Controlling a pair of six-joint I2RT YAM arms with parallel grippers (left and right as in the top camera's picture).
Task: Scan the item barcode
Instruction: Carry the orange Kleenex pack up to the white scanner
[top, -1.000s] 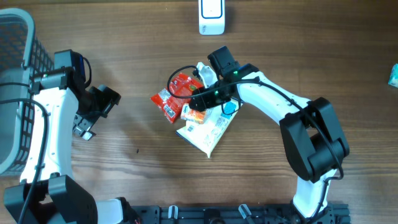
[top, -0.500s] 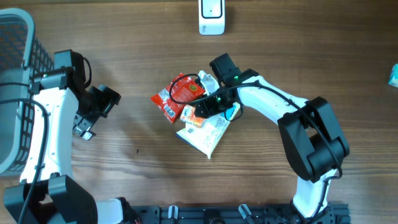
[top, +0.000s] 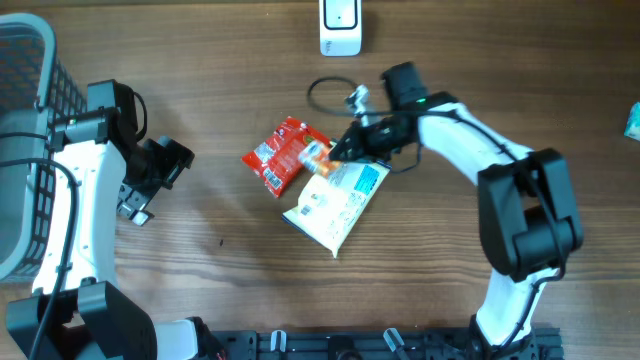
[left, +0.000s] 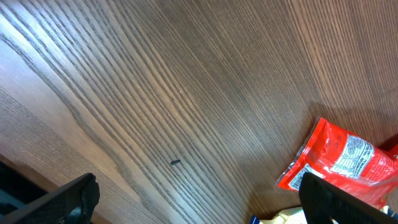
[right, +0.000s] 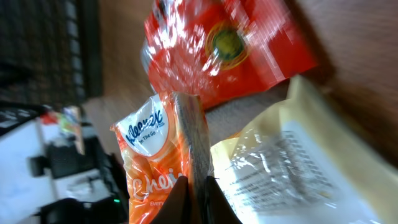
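Note:
An orange Kleenex tissue pack (right: 152, 162) is the item in hand. My right gripper (right: 198, 186) is shut on its edge seam, and in the overhead view the pack (top: 318, 156) hangs off the right gripper (top: 345, 148) just above the pile at the table's middle. A white scanner-like device (top: 340, 26) stands at the back edge, a short way beyond the gripper. My left gripper (top: 150, 185) rests at the left, open, with only bare wood between its fingers (left: 62, 199).
A red snack pouch (top: 278, 156) and a pale printed bag (top: 335, 200) lie under and beside the orange pack. A black cable loop (top: 325, 88) lies behind them. A grey basket (top: 25, 150) stands far left. A teal thing (top: 633, 120) shows at the right edge.
My right gripper has closed on the orange pack and moved up and to the right with it, which uncovers more of the pale bag. The left arm has stayed still.

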